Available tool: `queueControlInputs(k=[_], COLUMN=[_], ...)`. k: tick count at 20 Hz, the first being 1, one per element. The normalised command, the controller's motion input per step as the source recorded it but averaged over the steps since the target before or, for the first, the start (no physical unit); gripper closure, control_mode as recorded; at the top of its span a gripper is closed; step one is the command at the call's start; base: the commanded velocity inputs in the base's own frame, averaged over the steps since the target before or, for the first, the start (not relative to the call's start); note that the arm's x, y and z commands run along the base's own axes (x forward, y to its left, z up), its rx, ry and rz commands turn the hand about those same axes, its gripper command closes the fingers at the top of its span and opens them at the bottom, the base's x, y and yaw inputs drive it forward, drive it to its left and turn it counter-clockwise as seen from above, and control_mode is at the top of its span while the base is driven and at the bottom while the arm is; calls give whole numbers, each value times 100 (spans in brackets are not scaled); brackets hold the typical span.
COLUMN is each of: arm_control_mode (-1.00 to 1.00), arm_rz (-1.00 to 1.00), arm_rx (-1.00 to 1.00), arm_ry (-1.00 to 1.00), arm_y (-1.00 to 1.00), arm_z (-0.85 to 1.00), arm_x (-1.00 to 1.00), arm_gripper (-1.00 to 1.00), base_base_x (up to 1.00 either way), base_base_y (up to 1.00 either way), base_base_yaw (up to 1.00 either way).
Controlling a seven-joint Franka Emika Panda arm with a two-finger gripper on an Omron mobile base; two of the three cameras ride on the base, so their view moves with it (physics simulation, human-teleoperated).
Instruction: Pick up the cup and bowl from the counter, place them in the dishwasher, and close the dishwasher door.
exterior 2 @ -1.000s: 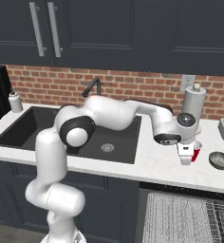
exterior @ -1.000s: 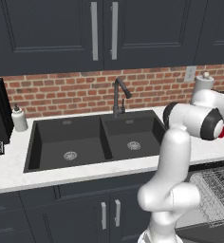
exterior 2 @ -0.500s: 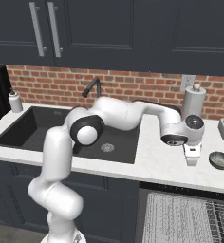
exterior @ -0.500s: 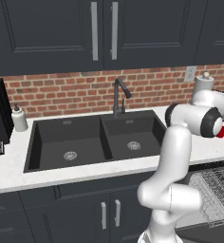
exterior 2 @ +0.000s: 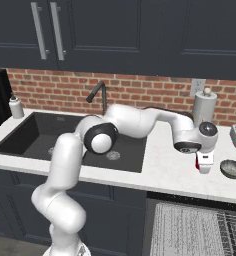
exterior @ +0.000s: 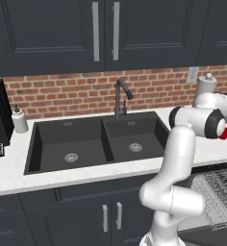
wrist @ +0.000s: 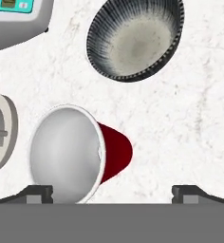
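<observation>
Cup [wrist: 80,154] on counter [wrist: 180,123], under the claw [wrist: 112,192], mouth toward the hand camera, red base pointing to 3 o'clock. Claw tips wide apart, nothing held; left tip overlaps the cup rim. Bowl [wrist: 135,38] at 1 o'clock from cup, apart. Dishwasher [exterior 2: 200,227] rack out below the counter edge.
</observation>
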Motion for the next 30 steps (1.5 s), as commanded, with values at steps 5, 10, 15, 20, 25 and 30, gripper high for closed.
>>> queueControlInputs(k=[5,10,15,20,25,30], arm_control_mode=[-100,-100,-100,-100,-100,-100], arm_rz=[0,-1,-1,-2,-3,-2], arm_rx=[0,0,0,0,0,0], arm_ry=[0,0,0,0,0,0], arm_y=[-4,-7,-11,-19,-21,-14], arm_z=[-23,-20,-14,-7,-9,-15], arm_x=[19,11,7,5,6,5], arm_gripper=[-100,-100,-100,-100,-100,-100], base_base_x=[0,0,0,0,0,0], base_base_y=[0,0,0,0,0,0], base_base_yaw=[0,0,0,0,0,0])
